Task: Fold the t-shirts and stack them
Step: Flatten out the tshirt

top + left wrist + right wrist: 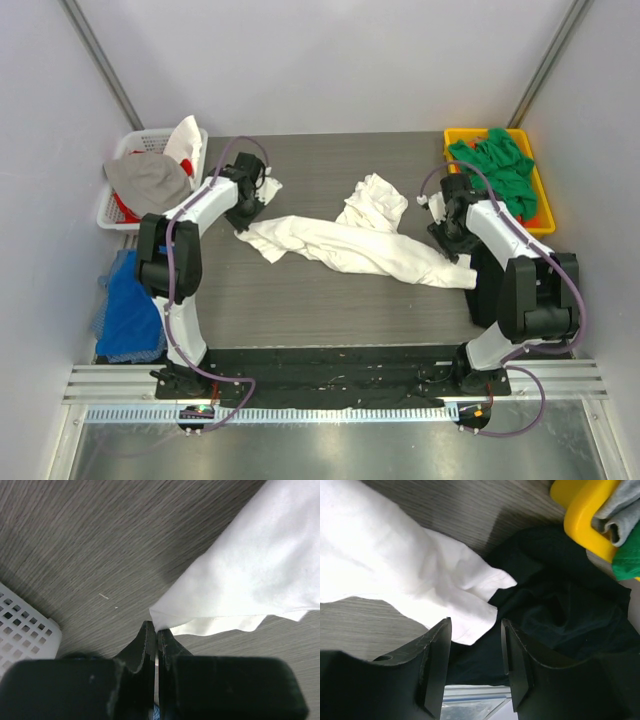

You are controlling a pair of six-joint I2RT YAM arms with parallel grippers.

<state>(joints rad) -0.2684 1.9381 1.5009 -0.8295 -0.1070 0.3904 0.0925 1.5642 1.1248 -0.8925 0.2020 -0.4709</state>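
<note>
A white t-shirt [340, 245] lies crumpled and stretched across the dark table, from left of centre to the right arm. My left gripper [245, 215] holds its left end: in the left wrist view the jaws [154, 627] are shut on a corner of the white t-shirt [250, 570]. My right gripper [445, 235] is at the shirt's right end. Its jaws [475, 625] stand open, with a flap of the white t-shirt [380, 560] just ahead of them. Under that flap lies a black t-shirt [560, 610]. Green t-shirts [495, 165] are heaped in the yellow bin [455, 140].
A white mesh basket [125, 150] at the back left holds grey, red and white cloths; its corner [20, 625] shows near my left gripper. A blue cloth [130, 305] lies left of the table. The yellow bin's rim [580, 515] is close to my right gripper.
</note>
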